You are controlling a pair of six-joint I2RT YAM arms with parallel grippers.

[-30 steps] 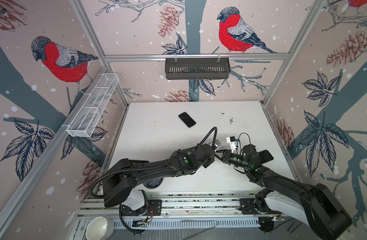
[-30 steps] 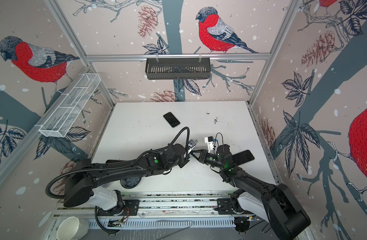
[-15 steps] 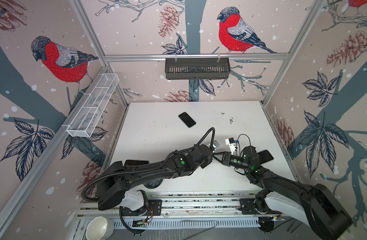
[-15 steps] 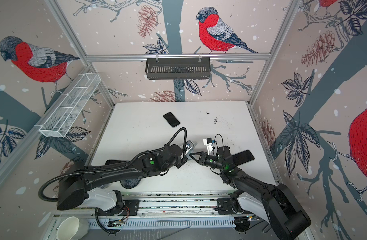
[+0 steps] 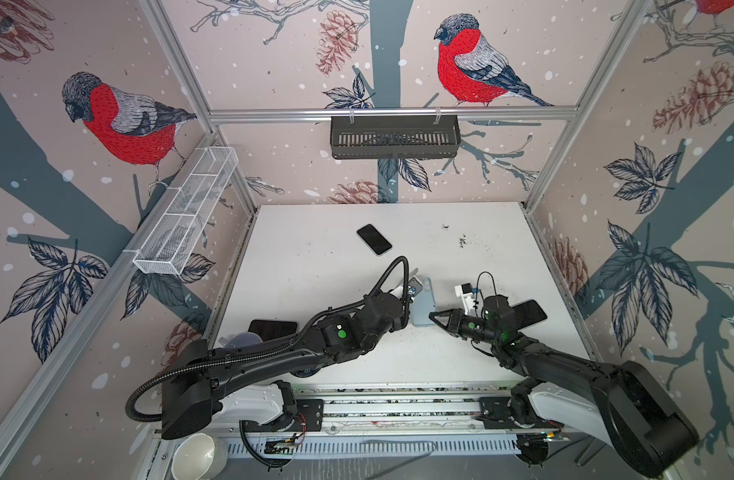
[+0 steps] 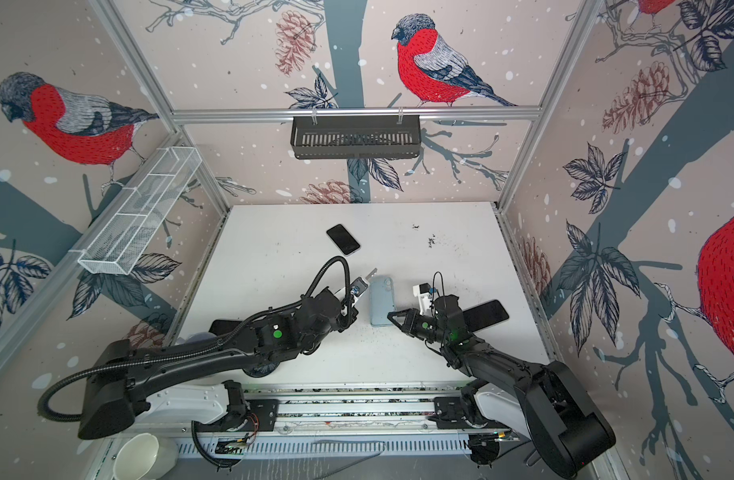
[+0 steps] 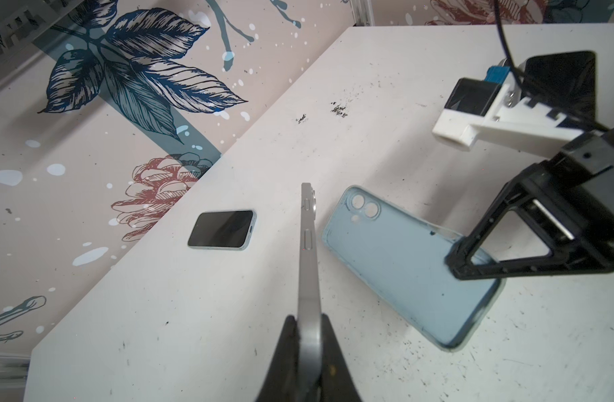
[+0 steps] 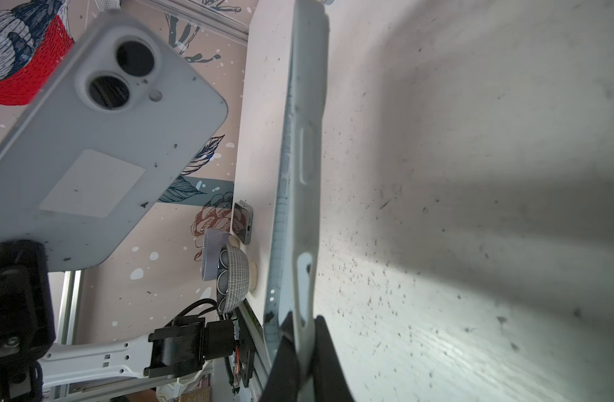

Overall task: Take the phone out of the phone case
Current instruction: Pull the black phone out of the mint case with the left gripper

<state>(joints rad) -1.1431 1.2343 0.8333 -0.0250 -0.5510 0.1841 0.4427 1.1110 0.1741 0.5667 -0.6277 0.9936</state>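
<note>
**Left wrist view: phone [image 7: 307,250] and case [image 7: 396,264] apart, one in each gripper**

At the left edge of the tabletop [image 7: 194,330], a spare phone [image 5: 274,328] lies half under the left arm. A bowl [image 8: 232,275] sits close by it. Toward the far edge a second spare phone [image 7: 222,228] lies flat, well out of the way.

Over the near middle, the left gripper [image 7: 307,318] has its jaws pinching the bottom end of the pale phone. The phone is held on edge, clear of the surface, with its side buttons toward the wrist camera. That narrow end grip probably suits drawing it out lengthwise.

Just to its right, across a clear gap, is the light blue case. Its hollow side shows, empty, with the lens cut-outs open. The right gripper [image 7: 455,261] has its jaws pressed onto the case's rim, near the end away from the cut-outs, likely to anchor it. By this reading the removal looks done, with only setting things down left. A third spare phone [image 5: 527,313] sits by the right edge, partly behind the right arm.

Hidden are the phone's screen, its end inside the jaws, and the right gripper's lower finger beneath the case. In both top views the left wrist covers most of the held phone. Whether the case rests flat or is tipped up, I cannot tell.
</note>
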